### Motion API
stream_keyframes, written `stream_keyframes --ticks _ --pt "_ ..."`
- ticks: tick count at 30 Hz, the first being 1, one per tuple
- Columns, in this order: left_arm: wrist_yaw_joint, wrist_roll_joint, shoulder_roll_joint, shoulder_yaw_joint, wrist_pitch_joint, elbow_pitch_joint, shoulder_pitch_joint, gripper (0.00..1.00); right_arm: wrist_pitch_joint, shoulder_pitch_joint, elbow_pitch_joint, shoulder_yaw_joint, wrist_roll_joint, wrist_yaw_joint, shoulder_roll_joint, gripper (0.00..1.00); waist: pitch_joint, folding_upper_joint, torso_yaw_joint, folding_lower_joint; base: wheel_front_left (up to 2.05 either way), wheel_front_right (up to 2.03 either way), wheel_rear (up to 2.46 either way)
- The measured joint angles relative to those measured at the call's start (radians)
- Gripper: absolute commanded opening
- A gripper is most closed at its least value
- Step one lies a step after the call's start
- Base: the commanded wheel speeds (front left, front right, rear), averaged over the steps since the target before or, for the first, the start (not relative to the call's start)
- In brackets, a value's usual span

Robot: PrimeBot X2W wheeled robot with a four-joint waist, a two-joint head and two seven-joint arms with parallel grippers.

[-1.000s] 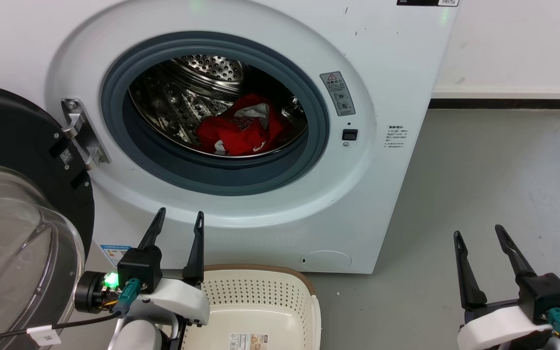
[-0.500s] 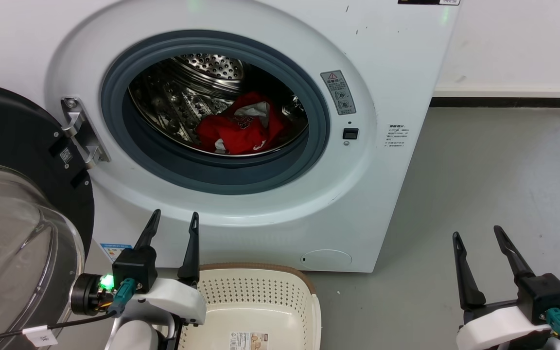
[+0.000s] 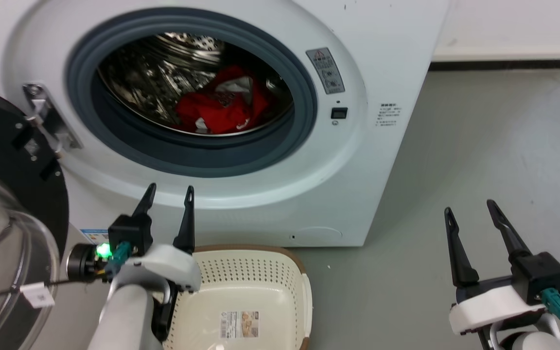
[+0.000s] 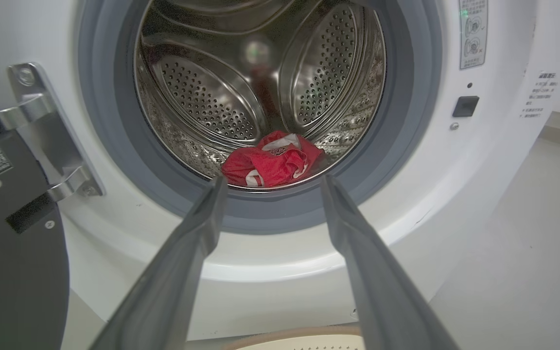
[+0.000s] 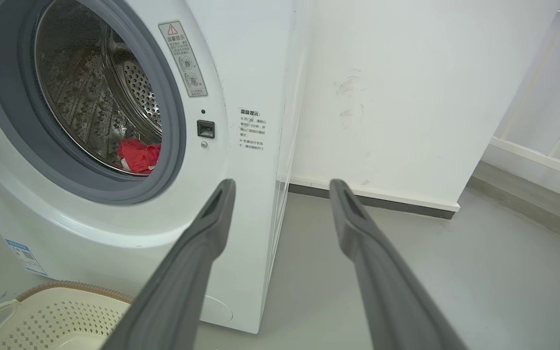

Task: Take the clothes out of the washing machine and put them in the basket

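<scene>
A grey warning sticker [image 3: 325,71] with a red triangle sits on the washing machine [image 3: 396,43], its print too small to read. The red clothes [image 3: 217,109] lie bunched in its drum [image 3: 139,78]. The basket [image 3: 304,296] stands on the floor in front, a paper label [image 3: 239,324] on its bottom. The left gripper [image 3: 170,187] aims at the porthole, the right gripper [image 3: 469,206] at the machine's corner. Both have fingers spread, holding nothing.

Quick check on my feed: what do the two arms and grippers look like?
Left gripper and right gripper match: two long, dark, tapering fingers slotted near the tips, on a black block over a white shell. A teal cable plug sits at each wrist. The left wrist shows a green light, a white tag and a pale grey forearm.
</scene>
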Motion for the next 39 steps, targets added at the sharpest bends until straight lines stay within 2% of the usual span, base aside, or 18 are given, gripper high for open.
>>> stream_keyframes --ticks 4,11,17,26,33,39 --pt "0.001 -0.006 0.01 0.008 0.0 0.092 -0.108 1.0 -0.002 -0.033 -0.001 0.009 0.0 0.0 0.0 1.0 0.056 0.0 -0.029 0.0 0.0 0.0 0.0" --pt "-0.002 -0.015 0.065 0.026 0.034 0.227 -0.295 1.0 -0.03 -0.086 0.011 0.023 0.013 0.0 0.0 1.0 0.16 0.0 -0.081 0.0001 0.0 0.0 0.0" --pt "-0.009 -0.011 0.148 0.031 0.093 0.354 -0.498 1.0 -0.062 -0.149 0.055 0.049 0.05 0.0 0.0 1.0 0.288 0.0 -0.154 0.0001 0.0 0.0 0.0" --pt "-0.026 -0.002 0.249 0.021 0.189 0.483 -0.736 1.0 -0.077 -0.213 0.108 0.097 0.099 0.0 -0.001 1.0 0.408 0.0001 -0.257 0.0001 0.0 0.0 0.0" --pt "-0.05 0.018 0.339 -0.014 0.319 0.561 -0.923 1.0 -0.079 -0.243 0.094 0.131 0.144 0.0 -0.001 1.0 0.482 0.0 -0.327 0.0001 0.0 0.0 0.0" --pt "-0.065 0.023 0.402 -0.07 0.505 0.626 -1.051 1.0 -0.079 -0.248 0.086 0.153 0.171 0.0 -0.001 1.0 0.54 0.0 -0.377 0.0001 0.0 0.0 0.0"
